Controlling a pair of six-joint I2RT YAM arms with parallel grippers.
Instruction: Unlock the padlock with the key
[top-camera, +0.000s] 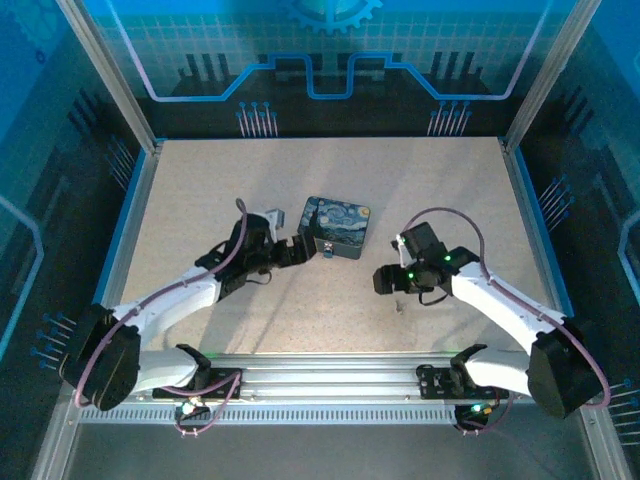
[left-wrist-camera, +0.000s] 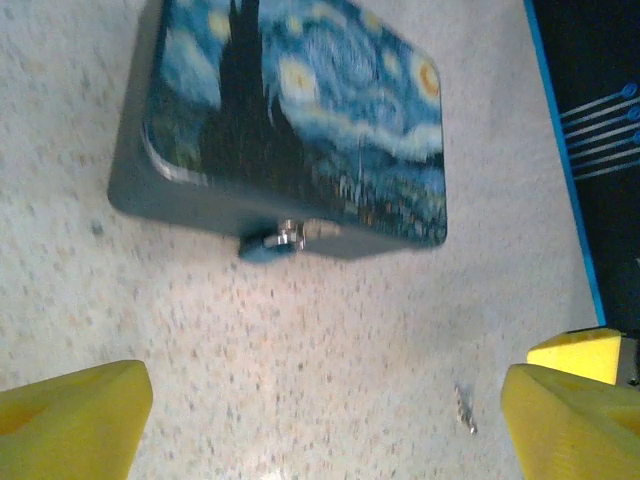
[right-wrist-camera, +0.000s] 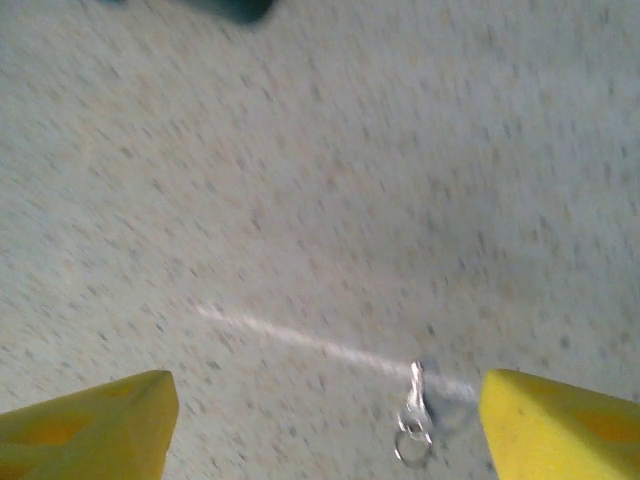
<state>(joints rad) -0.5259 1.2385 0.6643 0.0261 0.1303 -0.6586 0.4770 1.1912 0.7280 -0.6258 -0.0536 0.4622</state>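
The padlock (left-wrist-camera: 268, 241), tiny and bluish with a silvery shackle, hangs on the front latch of the Starry Night tin (left-wrist-camera: 300, 110). My left gripper (left-wrist-camera: 320, 435) is open and sits a little short of the padlock, with bare table between its yellow fingers (left-wrist-camera: 70, 425). From above, the left gripper (top-camera: 298, 250) is just left of the padlock (top-camera: 327, 249). The key (right-wrist-camera: 413, 418), a thin metal sliver with a small ring, lies flat on the table. My right gripper (right-wrist-camera: 325, 430) is open over it, and the key is close to the right finger (right-wrist-camera: 560, 425). The key (top-camera: 397, 306) also shows from above, and as a key (left-wrist-camera: 466, 410) in the left wrist view.
The tin (top-camera: 335, 227) stands mid-table between the two arms. The right gripper (top-camera: 386, 280) hovers right of it. Speckled table (top-camera: 330, 170) stretches behind the tin to blue-edged frame walls. A metal rail (top-camera: 330, 372) runs along the near edge.
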